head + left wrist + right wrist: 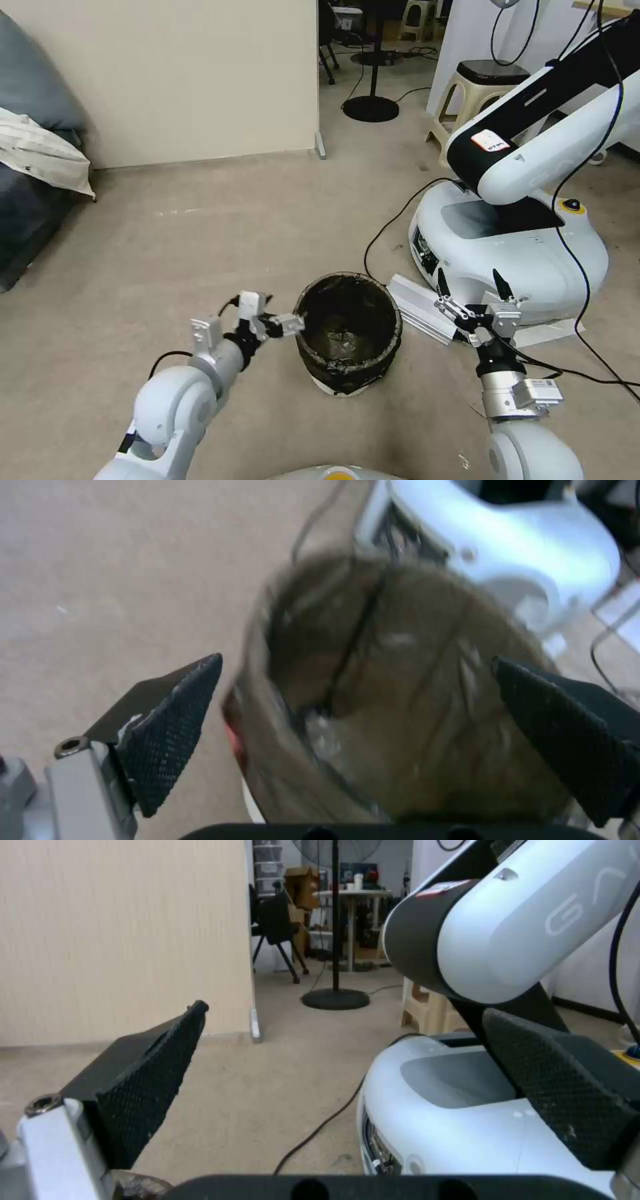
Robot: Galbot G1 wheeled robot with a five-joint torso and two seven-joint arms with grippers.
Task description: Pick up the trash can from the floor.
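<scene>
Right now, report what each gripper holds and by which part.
Nothing is held. The left gripper is open beside the trash can rim, not gripping it. The right gripper is open in the air.

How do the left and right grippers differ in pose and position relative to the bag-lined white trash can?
The left gripper reaches sideways at the rim of the small white trash can with its black bag; the right gripper points away, up toward the large white robot base, well apart from the can. Both are open, holding nothing.
</scene>
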